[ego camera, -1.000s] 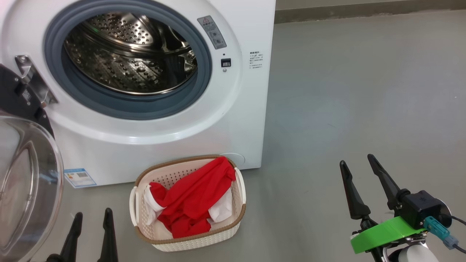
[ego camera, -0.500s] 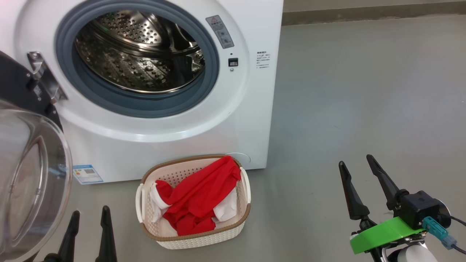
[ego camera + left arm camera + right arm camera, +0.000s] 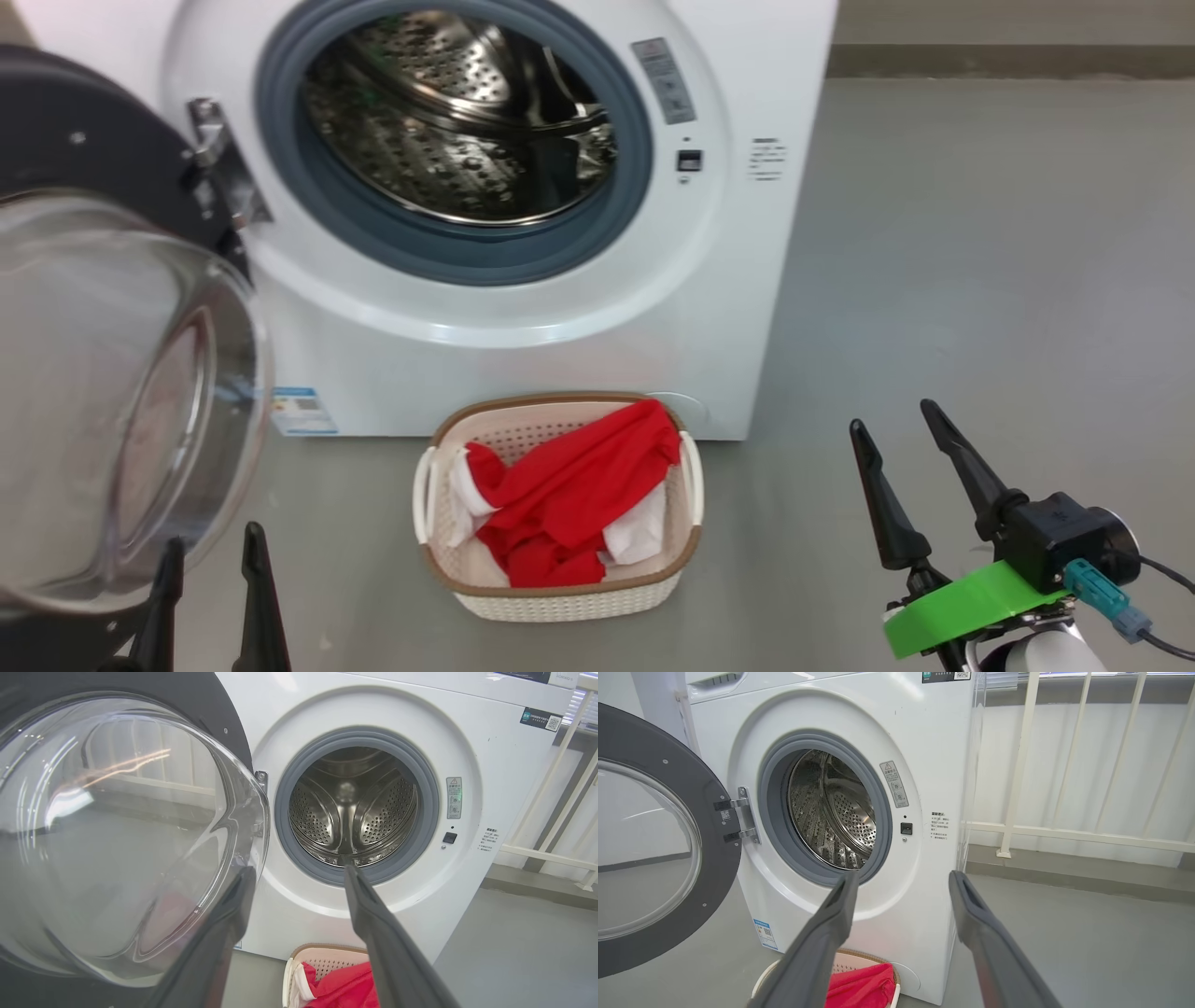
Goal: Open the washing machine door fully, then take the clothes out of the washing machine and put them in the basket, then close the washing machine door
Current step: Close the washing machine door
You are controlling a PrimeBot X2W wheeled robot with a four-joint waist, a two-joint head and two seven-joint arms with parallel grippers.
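One basket [image 3: 560, 605] — clothes [image 3: 579, 495] inside — right of left gripper [image 3: 213, 539].

Bright, soft light. White streaks shine on the round clear glass door [image 3: 117, 826]. Long dark fingers [image 3: 817, 947] look blurry.

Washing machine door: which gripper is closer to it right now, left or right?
Left. The left gripper is right beside the washing machine door, by the lower edge of its glass bowl. The right gripper is well off to the right, beyond the basket.
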